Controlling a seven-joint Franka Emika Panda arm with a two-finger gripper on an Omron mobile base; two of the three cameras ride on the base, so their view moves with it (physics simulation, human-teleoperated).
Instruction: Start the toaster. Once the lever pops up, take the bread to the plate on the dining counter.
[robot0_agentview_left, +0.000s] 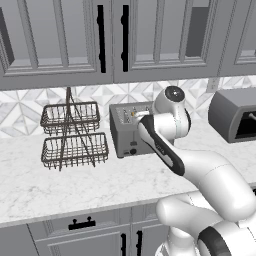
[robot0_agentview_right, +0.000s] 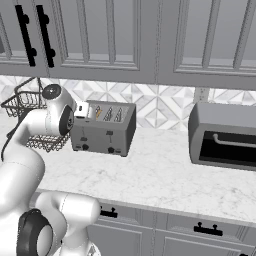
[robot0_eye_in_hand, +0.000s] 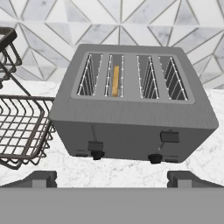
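The grey four-slot toaster (robot0_eye_in_hand: 131, 118) stands on the marble counter against the tiled wall, also seen as the toaster (robot0_agentview_left: 125, 135) and the toaster (robot0_agentview_right: 105, 132). The bread (robot0_eye_in_hand: 115, 81) stands on edge, sunk in the second slot from the left, with only its golden top edge showing. On the front, the left lever (robot0_eye_in_hand: 95, 145) sits lower than the right lever (robot0_eye_in_hand: 169, 136). My gripper (robot0_eye_in_hand: 114, 179) hovers in front of and a little above the toaster, open, with nothing between its fingertips (robot0_eye_in_hand: 41, 177). The plate and the dining counter are out of view.
A two-tier dark wire basket (robot0_agentview_left: 75, 135) stands close to the toaster's left side. A larger grey appliance with a dark window (robot0_agentview_right: 227, 137) sits to the right. Upper cabinets (robot0_agentview_left: 55, 40) hang above. The counter's front edge (robot0_agentview_left: 75, 207) runs below.
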